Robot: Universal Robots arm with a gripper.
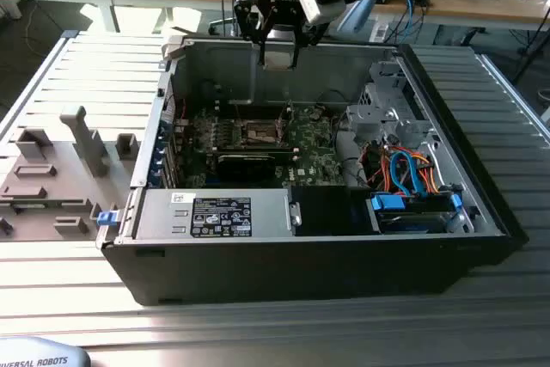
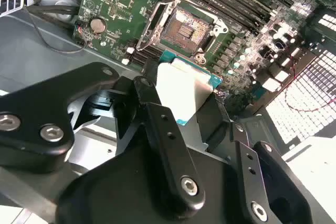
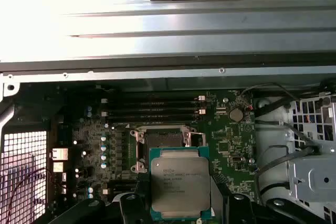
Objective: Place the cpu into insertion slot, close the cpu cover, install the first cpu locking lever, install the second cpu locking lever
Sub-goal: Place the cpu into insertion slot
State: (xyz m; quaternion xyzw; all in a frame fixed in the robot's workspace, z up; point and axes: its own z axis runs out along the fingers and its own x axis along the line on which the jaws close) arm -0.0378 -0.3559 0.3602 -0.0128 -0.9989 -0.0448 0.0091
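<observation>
My gripper (image 1: 279, 56) hangs over the back wall of the open computer case (image 1: 481, 212), shut on the cpu (image 1: 279, 59). In both wrist views the black fingers (image 2: 157, 114) clamp the square silver-topped cpu (image 2: 184, 90) (image 3: 178, 182) by two opposite edges. The insertion slot (image 2: 184, 30) (image 3: 160, 139) (image 1: 262, 133) sits on the green motherboard, below and apart from the chip. Its dark contact field lies bare inside a silvery metal rim. I cannot tell the cpu cover or the locking levers apart from that rim.
Memory slots (image 3: 152, 111) run beside the socket and a long black card (image 1: 253, 161) lies in front of it. A drive cage with coloured cables (image 1: 404, 161) fills the exterior view's right of the case. Grey fixture blocks (image 1: 51, 178) sit on the table at the left.
</observation>
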